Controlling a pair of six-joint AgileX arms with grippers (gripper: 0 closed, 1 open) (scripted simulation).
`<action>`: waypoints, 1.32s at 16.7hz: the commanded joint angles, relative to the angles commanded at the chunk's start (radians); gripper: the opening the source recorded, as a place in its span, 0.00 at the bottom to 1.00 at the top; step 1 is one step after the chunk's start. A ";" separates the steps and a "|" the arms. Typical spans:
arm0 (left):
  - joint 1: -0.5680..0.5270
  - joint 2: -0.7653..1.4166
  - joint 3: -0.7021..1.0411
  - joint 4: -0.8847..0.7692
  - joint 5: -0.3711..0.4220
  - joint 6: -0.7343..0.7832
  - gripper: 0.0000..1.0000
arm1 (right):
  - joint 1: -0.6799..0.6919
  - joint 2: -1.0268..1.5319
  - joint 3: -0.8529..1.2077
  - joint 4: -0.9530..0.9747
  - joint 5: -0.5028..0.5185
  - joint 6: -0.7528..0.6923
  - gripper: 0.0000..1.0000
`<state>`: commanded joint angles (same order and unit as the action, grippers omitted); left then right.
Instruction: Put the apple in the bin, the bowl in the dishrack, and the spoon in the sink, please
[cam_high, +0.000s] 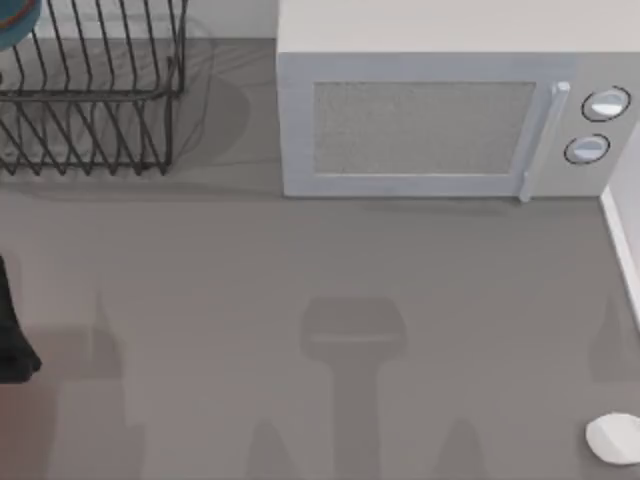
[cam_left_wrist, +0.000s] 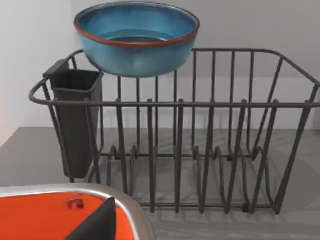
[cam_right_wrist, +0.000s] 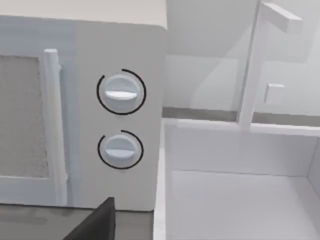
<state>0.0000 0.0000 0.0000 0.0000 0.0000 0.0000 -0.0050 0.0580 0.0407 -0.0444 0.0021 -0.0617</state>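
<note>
Grey tabletop (cam_high: 330, 300) seen from above, with black wire dishrack (cam_high: 90, 95) at far left rear and white microwave (cam_high: 440, 120) at rear centre to right

Teal-blue bowl (cam_left_wrist: 136, 37) with reddish-brown rim, upright over the left end of the dishrack (cam_left_wrist: 200, 145) in the left wrist view, level with or above the top wire; whether resting on the rack or held clear of it cannot be told. Sliver of the same bowl (cam_high: 15, 20) at the top view's upper left corner, over the rack

Dark cutlery caddy (cam_left_wrist: 75, 120) hung on the rack's end beside the bowl. Orange-red bin (cam_left_wrist: 55, 217) with pale metal rim in the near corner of the left wrist view, close to the rack

White rounded end of spoon (cam_high: 615, 438) on the tabletop at lower right of the top view, well apart from rack and bowl

White sink (cam_right_wrist: 240, 195) just beside the microwave (cam_right_wrist: 80, 110) in the right wrist view, tall white faucet (cam_right_wrist: 255, 65) behind it, two round dials (cam_right_wrist: 121, 120) on the microwave front

Dark part of left arm (cam_high: 12, 330) at the top view's left edge; state of left and right jaws: cannot tell
</note>
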 joint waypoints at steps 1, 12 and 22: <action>0.000 0.000 0.000 0.000 0.000 0.000 1.00 | -0.002 0.038 0.026 -0.028 0.001 -0.042 1.00; 0.000 0.000 0.000 0.000 0.000 0.000 1.00 | -0.038 0.782 0.476 -0.587 -0.001 -1.041 1.00; 0.000 0.000 0.000 0.000 0.000 0.000 1.00 | -0.067 1.312 0.823 -0.981 0.002 -1.739 1.00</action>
<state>0.0000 0.0000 0.0000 0.0000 0.0000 0.0000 -0.0725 1.3705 0.8635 -1.0258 0.0046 -1.8010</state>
